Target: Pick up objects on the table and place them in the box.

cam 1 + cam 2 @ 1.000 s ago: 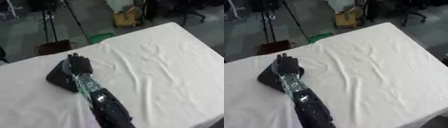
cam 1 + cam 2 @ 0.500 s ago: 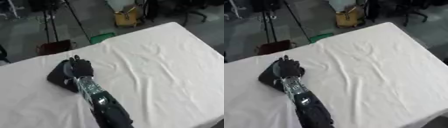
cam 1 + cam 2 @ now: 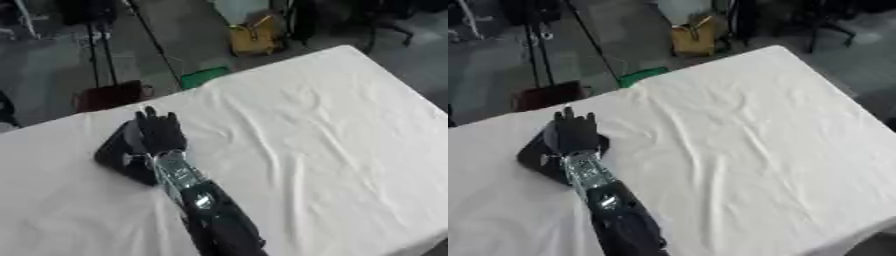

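A black, flat, angular thing (image 3: 116, 152) lies on the white tablecloth at the left. My right hand (image 3: 159, 132) hovers over it with its fingers straight and pointing away from me, so the hand is open. The silver and black forearm (image 3: 197, 200) runs up from the bottom edge and covers the thing's right part. I cannot make out what the black thing is. No other hand shows in either view.
The white-clothed table (image 3: 324, 130) lies askew, with its far edge running from left up to the right corner (image 3: 350, 47). Beyond that edge on the floor stand a yellow object (image 3: 258, 35), a green item (image 3: 203, 77), a dark red case (image 3: 107, 95) and tripod legs (image 3: 96, 45).
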